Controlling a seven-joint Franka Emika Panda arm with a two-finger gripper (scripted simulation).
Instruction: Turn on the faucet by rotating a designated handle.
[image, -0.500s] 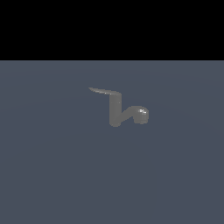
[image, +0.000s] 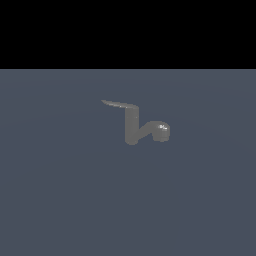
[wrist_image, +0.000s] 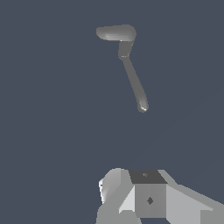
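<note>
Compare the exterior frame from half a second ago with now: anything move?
Nothing visibly changed. The faucet stands in the same spot, its handle pointing toward the exterior view's left as before, and no arm has come into that view. The pincer shows only in the wrist view, apart from the faucet.

One faucet (image: 132, 128), one handle (image: 118, 104), one gripper (wrist_image: 148, 197)

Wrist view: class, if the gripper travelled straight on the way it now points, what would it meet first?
Probably the bare grey surface. The gripper sits short of the faucet, with open ground between them. Depth is unclear, so whether it would clip the faucet's nearest end cannot be told.
</note>
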